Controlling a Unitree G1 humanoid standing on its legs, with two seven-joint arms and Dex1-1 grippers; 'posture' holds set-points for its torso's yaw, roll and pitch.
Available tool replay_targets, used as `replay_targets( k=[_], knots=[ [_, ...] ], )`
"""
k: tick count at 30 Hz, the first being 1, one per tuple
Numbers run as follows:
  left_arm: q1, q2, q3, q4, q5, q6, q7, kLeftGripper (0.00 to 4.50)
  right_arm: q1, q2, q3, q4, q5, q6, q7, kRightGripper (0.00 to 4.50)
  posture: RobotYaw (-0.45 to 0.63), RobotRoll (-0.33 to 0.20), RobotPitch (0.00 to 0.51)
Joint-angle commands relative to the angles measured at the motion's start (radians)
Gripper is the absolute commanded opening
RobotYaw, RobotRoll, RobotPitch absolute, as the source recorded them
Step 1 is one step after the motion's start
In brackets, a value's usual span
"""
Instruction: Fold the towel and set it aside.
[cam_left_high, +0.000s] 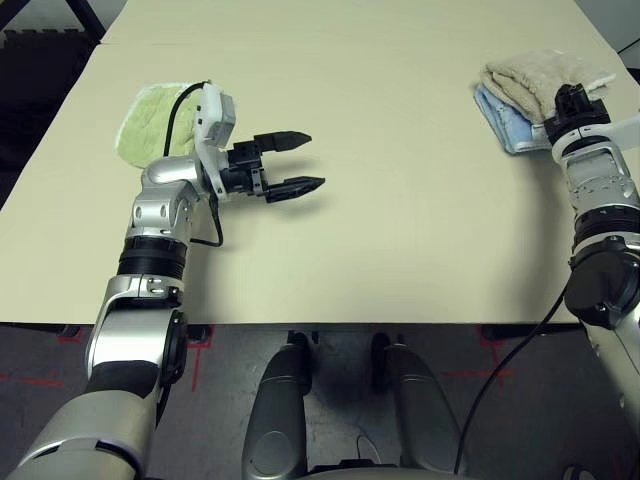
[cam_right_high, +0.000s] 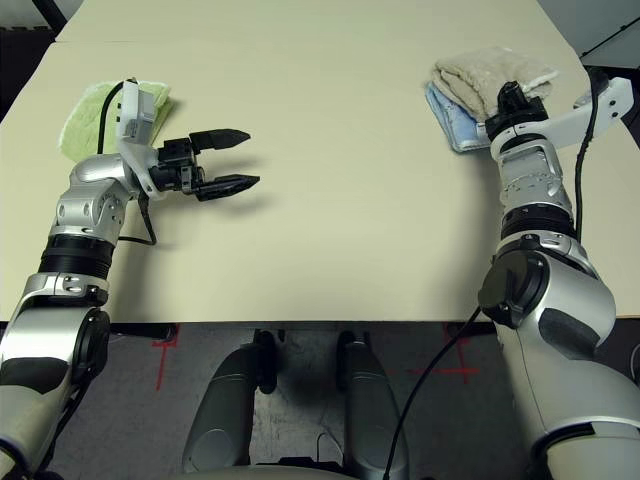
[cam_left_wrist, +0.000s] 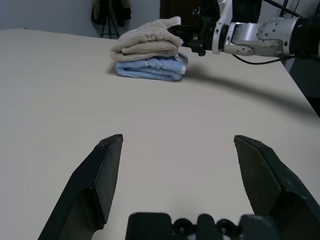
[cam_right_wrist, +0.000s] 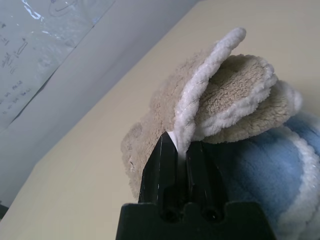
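Nearest the wrist camera, the right gripper has its fingers pressed together on a white-stitched edge of the towel, which lies folded atop a light blue cloth at the right far side of the bench. The towel looks soft, light and limp, likely to sag and unfold if lifted by one edge, so a hold across the folded layers seems safer. The left gripper, fingers wide apart and holding nothing, hovers over the smooth bare bench near a light green cloth; dark floor lies beyond.
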Motion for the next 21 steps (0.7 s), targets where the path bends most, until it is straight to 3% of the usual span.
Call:
replay_targets(
  k=[1,7,21],
  knots=[
    [-0.009,-0.004,0.021,0.028,-0.005,-0.007,0.042,4.5,0.04,-0.003,-0.008,-0.061,0.021,0.022,-0.014,0.01,-0.01,0.0,0.263],
    [0.009,-0.006,0.037,0.032,0.01,-0.045,0.12,4.5,0.067,0.01,-0.003,-0.113,0.031,0.041,-0.035,0.01,-0.01,0.0,0.262],
    [0.018,0.017,0.006,0.047,0.034,-0.067,0.092,4.5,0.123,0.073,-0.035,-0.186,0.068,0.069,-0.128,0.01,-0.01,0.0,0.255]
  ],
)
